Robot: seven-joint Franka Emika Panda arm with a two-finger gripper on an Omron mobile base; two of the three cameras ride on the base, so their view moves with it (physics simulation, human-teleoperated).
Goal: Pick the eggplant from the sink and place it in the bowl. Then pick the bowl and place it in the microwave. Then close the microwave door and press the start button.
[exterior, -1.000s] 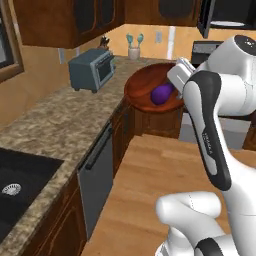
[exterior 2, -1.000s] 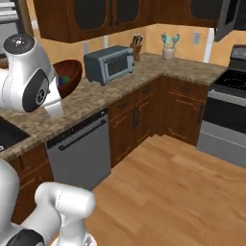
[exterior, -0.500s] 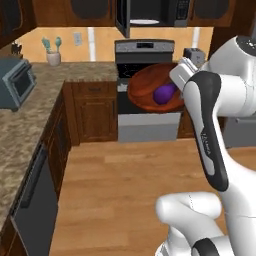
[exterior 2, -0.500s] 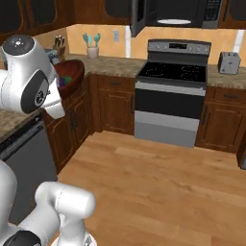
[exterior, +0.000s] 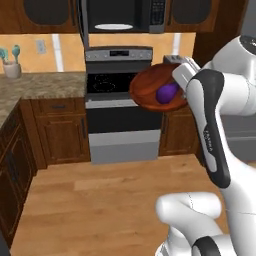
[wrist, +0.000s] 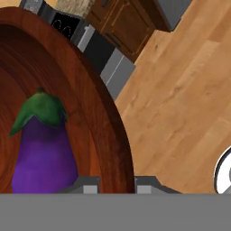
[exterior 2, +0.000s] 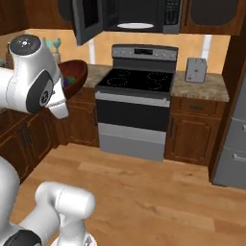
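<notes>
My gripper (wrist: 116, 186) is shut on the rim of the reddish-brown bowl (wrist: 106, 118), one finger on each side of the wall. I hold the bowl (exterior: 152, 90) up at chest height, tilted, in front of the stove. The purple eggplant (exterior: 167, 92) with its green cap lies inside the bowl, close to the pinched rim (wrist: 43, 153). The microwave (exterior: 125, 14) hangs above the stove, its door (exterior 2: 89, 20) swung open to the left. Its white turntable plate (exterior 2: 135, 25) shows in the dark cavity, left of the keypad (exterior 2: 172, 14). The sink is out of view.
A black-topped range (exterior 2: 137, 81) stands under the microwave, with brown cabinets on both sides. A toaster (exterior 2: 195, 70) sits on the counter to its right, and a grey fridge (exterior 2: 233, 144) stands further right. A utensil holder (exterior: 11, 67) is on the left counter. Open wooden floor (exterior: 100, 200) lies ahead.
The whole scene has swung: the counter with the toaster oven has slid out to the left, and the range and microwave now face me. The bowl stays held the same way.
</notes>
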